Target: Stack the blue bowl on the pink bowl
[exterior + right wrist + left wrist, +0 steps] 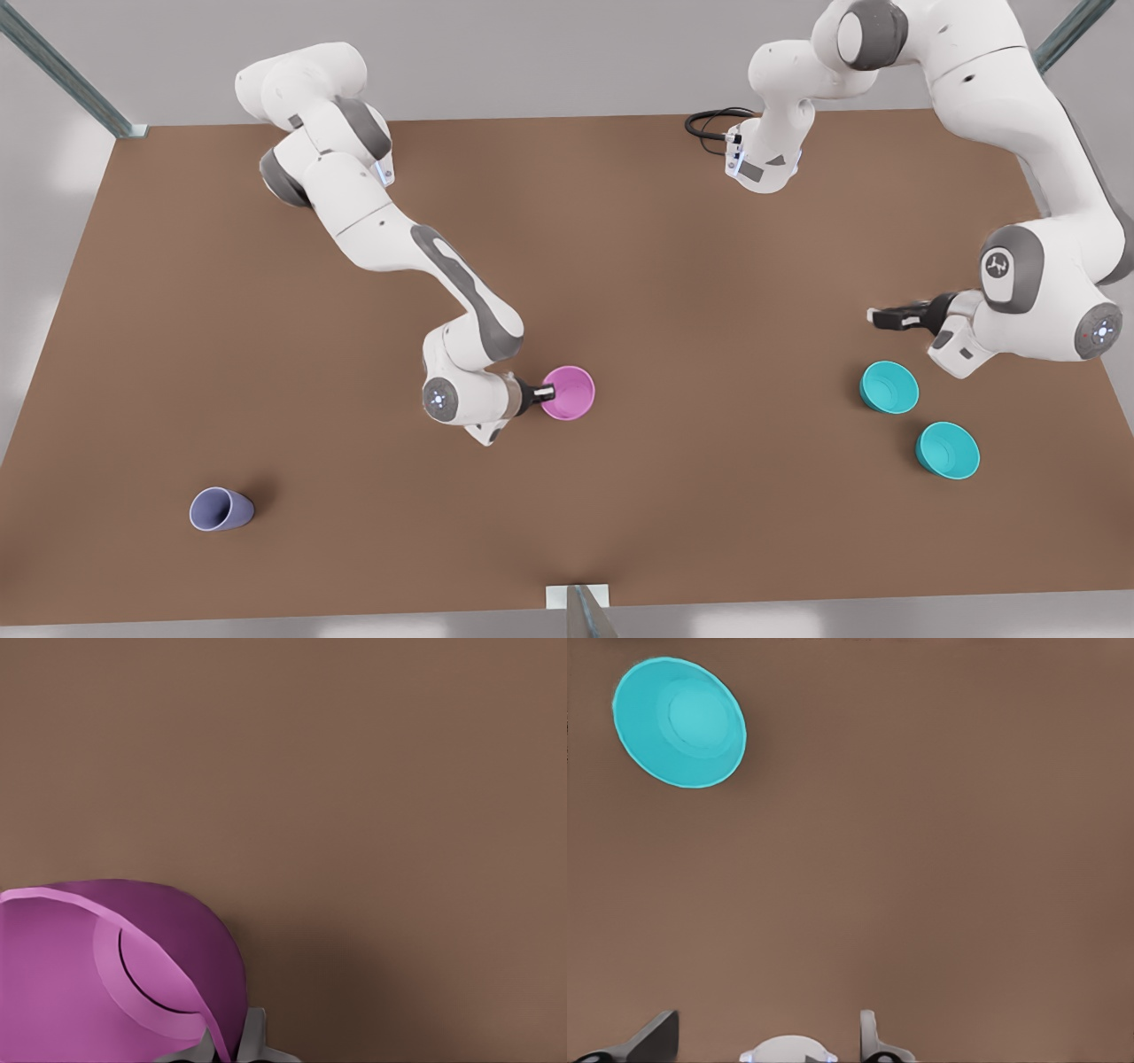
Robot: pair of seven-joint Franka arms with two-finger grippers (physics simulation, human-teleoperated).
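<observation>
1. Your right gripper (542, 396), on the arm at the front view's left, sat at the near-left edge of the pink bowl (569, 392) in the middle of the brown table (673, 266); its fingers were clamped on the bowl's rim.
2. In the right wrist view, the pink bowl (115, 979) loomed close, its wall pinched between the fingers (252, 1036) of that gripper.
3. Your left gripper (879, 316), on the arm at the front view's right, hovered above the table, just to the far side of the two turquoise bowls, with nothing in it.
4. In the left wrist view, its fingers (873, 1036) stood apart over bare table, one turquoise bowl (679, 722) lying well off from them.
5. The blue bowl (889, 387) rested upright on the table at the front view's right, well apart from the pink bowl; its twin, the second turquoise bowl (947, 450), lay just beside it, nearer and farther right, the two not touching.
6. A lavender-blue cup (221, 509) stood alone at the near left of the table, far from both grippers.
7. The pink bowl held nothing inside it, so the stack was not yet made.
</observation>
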